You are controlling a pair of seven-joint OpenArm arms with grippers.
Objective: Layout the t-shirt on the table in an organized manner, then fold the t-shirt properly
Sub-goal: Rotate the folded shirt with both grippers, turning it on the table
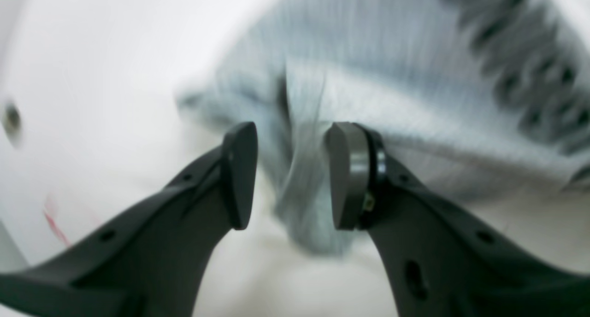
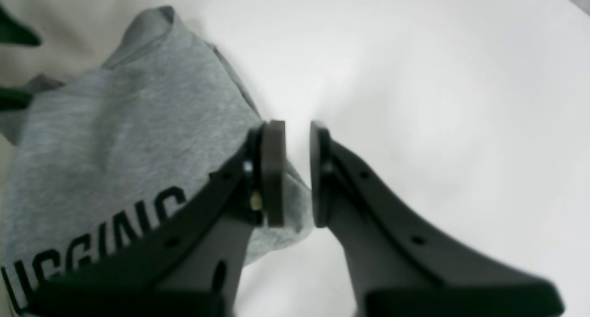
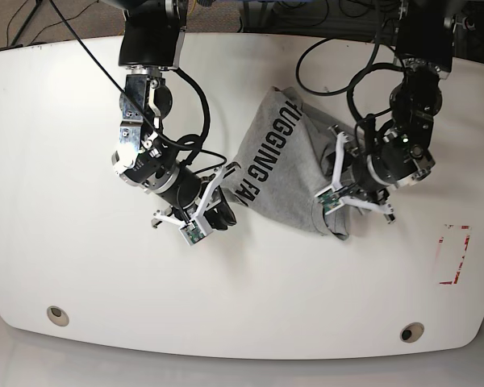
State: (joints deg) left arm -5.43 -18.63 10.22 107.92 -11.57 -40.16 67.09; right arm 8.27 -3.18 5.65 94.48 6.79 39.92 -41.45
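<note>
A: Start at the left edge of the tabletop (image 3: 81,266). What is nearest it?

B: The right gripper (image 3: 208,211), well above the surface, about midway between the far and near edges. Its jaws stand narrow, and in the wrist view the grey hem runs below them. I judge it is empty, hovering above that edge of the t-shirt (image 3: 282,169).

A: Why is it there?

B: Probably to grasp one side, so the cloth can be drawn out flat. The shirt lies near the middle of the tabletop, a little towards the far edge. It is crumpled rather than spread, with its black lettering running along the side nearer the right gripper.

A: And towards the right edge?

B: The left gripper (image 3: 339,205) is at the shirt's opposite side. Its jaws are about half apart with a raised ridge of fabric below them. That wrist view is blurred, but a gap shows beside one pad, so I'd say the cloth is below the jaws rather than clamped. Lowering and closing there would give a hold for stretching.

A: Counts?

B: One t-shirt. Two arms, one gripper each. There are two round grommet holes (image 3: 57,315) by the near edge, one towards each corner. One red-lined mark (image 3: 456,254) sits close to the right edge.

A: Progress?

B: Layout isn't finished, and folding hasn't begun.
</note>
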